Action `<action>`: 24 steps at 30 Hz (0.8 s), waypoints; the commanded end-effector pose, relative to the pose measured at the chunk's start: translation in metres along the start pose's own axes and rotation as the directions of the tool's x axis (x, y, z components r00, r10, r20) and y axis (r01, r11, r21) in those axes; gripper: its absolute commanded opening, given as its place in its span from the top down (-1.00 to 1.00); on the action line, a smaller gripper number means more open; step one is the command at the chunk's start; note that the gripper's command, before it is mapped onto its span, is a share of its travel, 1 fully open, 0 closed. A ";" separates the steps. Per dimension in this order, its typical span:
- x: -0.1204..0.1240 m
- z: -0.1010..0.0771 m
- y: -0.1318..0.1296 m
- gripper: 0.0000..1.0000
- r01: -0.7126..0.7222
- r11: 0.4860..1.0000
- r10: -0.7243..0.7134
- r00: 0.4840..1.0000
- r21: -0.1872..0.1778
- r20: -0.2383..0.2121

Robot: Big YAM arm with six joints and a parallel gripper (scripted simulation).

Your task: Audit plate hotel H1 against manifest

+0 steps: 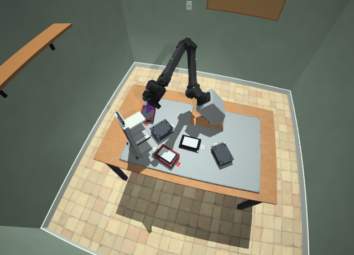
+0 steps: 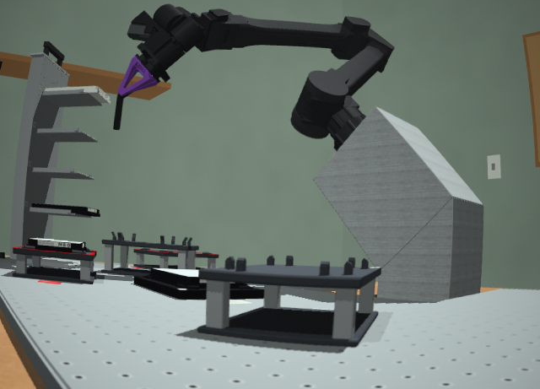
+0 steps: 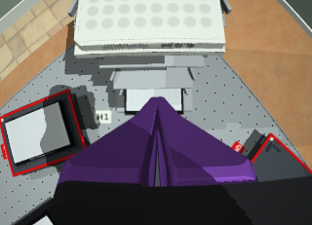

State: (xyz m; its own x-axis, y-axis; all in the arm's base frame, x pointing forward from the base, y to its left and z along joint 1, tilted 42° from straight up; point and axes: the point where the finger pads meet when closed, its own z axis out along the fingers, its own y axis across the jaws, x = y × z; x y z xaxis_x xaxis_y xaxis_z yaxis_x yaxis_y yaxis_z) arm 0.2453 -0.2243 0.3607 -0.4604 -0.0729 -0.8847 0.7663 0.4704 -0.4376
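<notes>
plate hotel h1 [image 2: 27, 158] stands at the far left of the surface [image 2: 278, 354], a white plate [image 2: 76, 94] on its top shelf and a dark plate [image 2: 65, 209] on a lower one. the claw [image 2: 116, 122] hangs in front of the top shelf, pinched fully narrow and holding nothing. one red-edged nest [image 1: 166, 156] carries a plate [image 1: 166, 154], and another plate [image 1: 189, 142] lies nearby. judging by this, sorting is partway, with slots left to check.
</notes>
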 end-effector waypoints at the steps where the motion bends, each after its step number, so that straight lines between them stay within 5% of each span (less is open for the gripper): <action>1: 0.005 -0.007 0.003 1.00 -0.011 1.000 0.011 1.000 -0.013 0.003; 24: 0.030 -0.031 0.003 1.00 -0.010 1.000 0.010 1.000 -0.013 0.001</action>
State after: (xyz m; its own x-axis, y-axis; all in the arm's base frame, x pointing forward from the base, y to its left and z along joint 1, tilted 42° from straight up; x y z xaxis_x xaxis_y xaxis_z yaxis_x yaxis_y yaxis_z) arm 0.2221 -0.2024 0.3419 -0.4626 -0.0732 -0.8836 0.7641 0.4725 -0.4392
